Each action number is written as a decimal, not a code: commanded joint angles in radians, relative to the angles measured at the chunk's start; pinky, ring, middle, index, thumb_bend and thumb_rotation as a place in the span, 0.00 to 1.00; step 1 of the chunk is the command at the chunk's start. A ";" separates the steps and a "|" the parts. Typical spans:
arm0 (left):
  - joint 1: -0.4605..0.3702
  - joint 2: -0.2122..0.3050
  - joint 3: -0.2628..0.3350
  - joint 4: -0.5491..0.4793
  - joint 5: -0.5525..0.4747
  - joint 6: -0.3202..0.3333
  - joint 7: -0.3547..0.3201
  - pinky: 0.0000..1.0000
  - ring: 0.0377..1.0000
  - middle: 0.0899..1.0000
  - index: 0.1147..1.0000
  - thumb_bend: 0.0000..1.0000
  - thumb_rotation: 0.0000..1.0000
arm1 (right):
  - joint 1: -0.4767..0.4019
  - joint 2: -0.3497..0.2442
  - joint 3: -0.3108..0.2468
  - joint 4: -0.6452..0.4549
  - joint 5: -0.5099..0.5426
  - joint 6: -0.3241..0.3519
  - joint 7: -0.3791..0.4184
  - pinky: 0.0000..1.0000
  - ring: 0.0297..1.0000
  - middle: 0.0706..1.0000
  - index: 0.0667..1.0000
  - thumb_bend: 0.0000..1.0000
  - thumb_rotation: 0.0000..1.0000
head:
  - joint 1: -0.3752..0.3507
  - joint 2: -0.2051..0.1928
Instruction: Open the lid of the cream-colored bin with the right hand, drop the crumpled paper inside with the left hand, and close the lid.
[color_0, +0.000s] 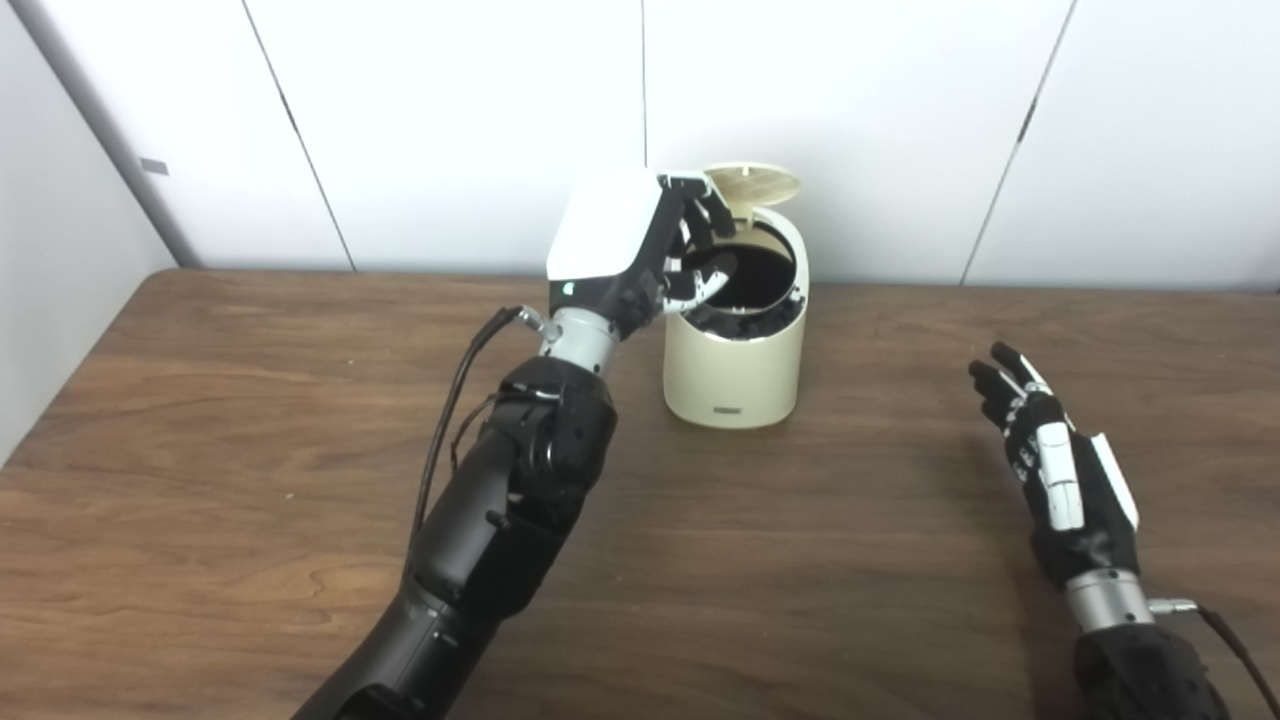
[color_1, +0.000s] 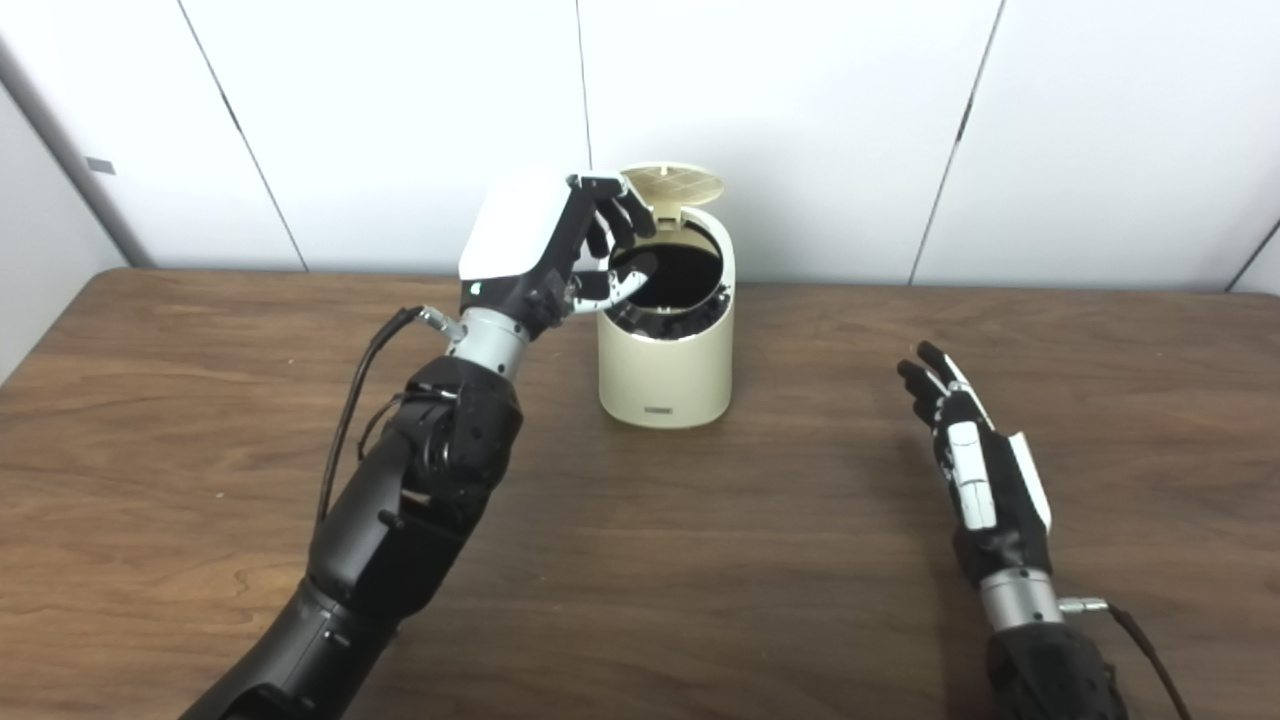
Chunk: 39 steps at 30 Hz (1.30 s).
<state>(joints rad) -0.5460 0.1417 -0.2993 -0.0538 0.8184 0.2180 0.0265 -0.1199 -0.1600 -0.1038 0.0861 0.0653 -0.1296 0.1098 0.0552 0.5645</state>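
Note:
The cream-colored bin (color_0: 735, 372) stands at the back middle of the table, and its round lid (color_0: 756, 184) is tipped up behind the dark opening. My left hand (color_0: 625, 242) hovers over the bin's left rim. Its fingers are loosely curled and apart over the opening, and nothing shows between them. No crumpled paper is visible anywhere; the bin's inside is too dark to read. My right hand (color_0: 1060, 470) lies well to the right of the bin, near the table. It is open, with its fingers stretched forward, and it touches nothing.
The brown wooden table (color_0: 820, 560) runs across the whole view. White wall panels (color_0: 900, 120) stand close behind the bin. A black cable (color_0: 455, 400) loops beside my left forearm.

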 joint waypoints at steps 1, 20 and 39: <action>-0.031 0.015 0.016 -0.059 0.004 -0.015 -0.005 0.27 0.35 0.41 0.46 0.47 0.00 | 0.029 0.018 0.004 0.060 0.012 -0.037 -0.005 0.95 0.92 0.88 0.92 0.60 1.00 | 0.000 0.001; 0.118 0.043 0.220 -0.233 -0.154 0.057 -0.083 0.32 0.39 0.45 0.41 0.47 0.00 | 0.027 0.015 0.007 0.053 0.022 -0.029 -0.002 0.96 0.93 0.88 0.92 0.58 1.00 | 0.002 0.001; 0.279 -0.010 0.423 -0.279 -0.506 0.130 -0.056 0.54 0.47 0.45 0.40 0.50 0.00 | 0.022 0.010 0.003 0.050 0.060 -0.018 0.014 0.98 0.94 0.89 0.93 0.59 1.00 | 0.013 0.013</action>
<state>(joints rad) -0.2580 0.1166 0.1150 -0.3004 0.3355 0.3504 -0.0249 -0.1284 -0.1640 -0.1073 0.0949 0.1095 -0.1281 0.1158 0.0675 0.5768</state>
